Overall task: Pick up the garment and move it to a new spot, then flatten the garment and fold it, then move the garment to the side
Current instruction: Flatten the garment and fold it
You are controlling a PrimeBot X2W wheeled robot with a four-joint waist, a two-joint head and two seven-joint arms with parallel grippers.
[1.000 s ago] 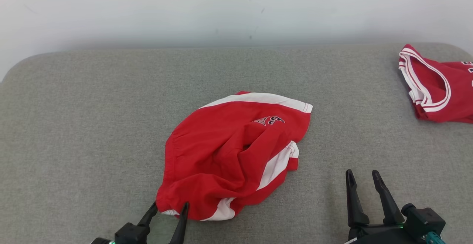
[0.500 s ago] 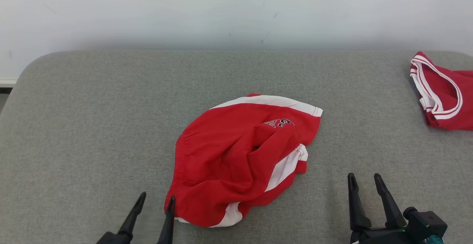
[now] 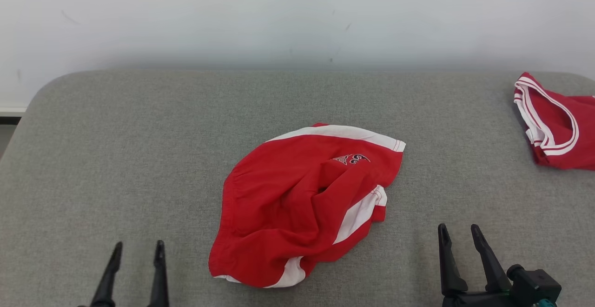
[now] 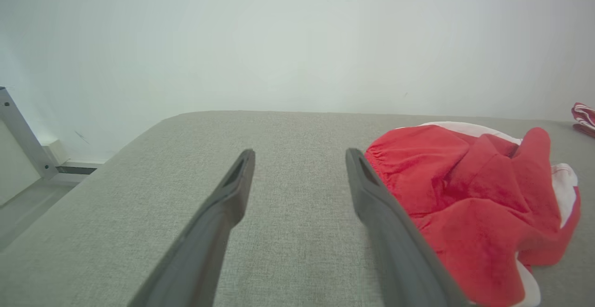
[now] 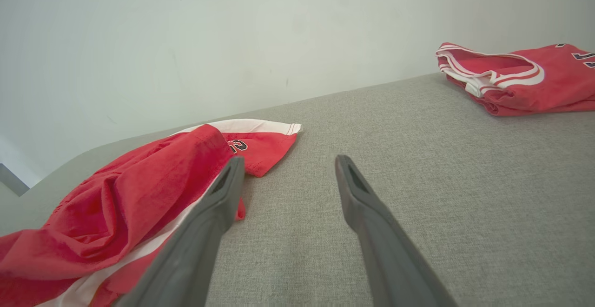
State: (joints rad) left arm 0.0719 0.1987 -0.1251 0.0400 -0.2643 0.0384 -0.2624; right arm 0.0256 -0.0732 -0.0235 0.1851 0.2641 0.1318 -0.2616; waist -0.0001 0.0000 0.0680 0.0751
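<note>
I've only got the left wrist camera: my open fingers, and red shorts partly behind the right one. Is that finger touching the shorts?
Observer: No. In the head view the left gripper sits to the left of the red shorts, with a strip of bare grey surface between them.
Operator: Good. And the red scrap at my far right edge, what is it?
Observer: A second red garment with white striped trim. It lies near the surface's right edge, well apart from the shorts.
</note>
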